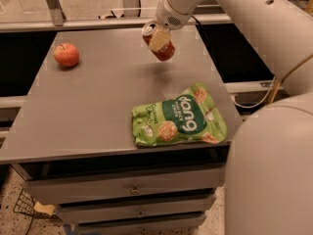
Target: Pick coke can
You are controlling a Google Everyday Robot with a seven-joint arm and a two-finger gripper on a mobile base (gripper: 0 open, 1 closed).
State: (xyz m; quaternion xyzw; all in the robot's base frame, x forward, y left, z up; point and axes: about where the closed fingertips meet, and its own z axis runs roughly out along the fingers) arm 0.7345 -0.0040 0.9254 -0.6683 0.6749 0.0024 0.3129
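Observation:
The coke can (163, 49), red with a silver top, hangs tilted in the air above the far middle of the grey table (98, 111). My gripper (158, 39) is shut on the can, one pale finger across its front. The white arm reaches in from the upper right. The can's shadow lies on the table just below it.
A red-orange apple (66, 54) sits at the far left of the table. A green snack bag (178, 122) lies flat near the front right edge. Drawers are below the tabletop. The robot's white body fills the lower right.

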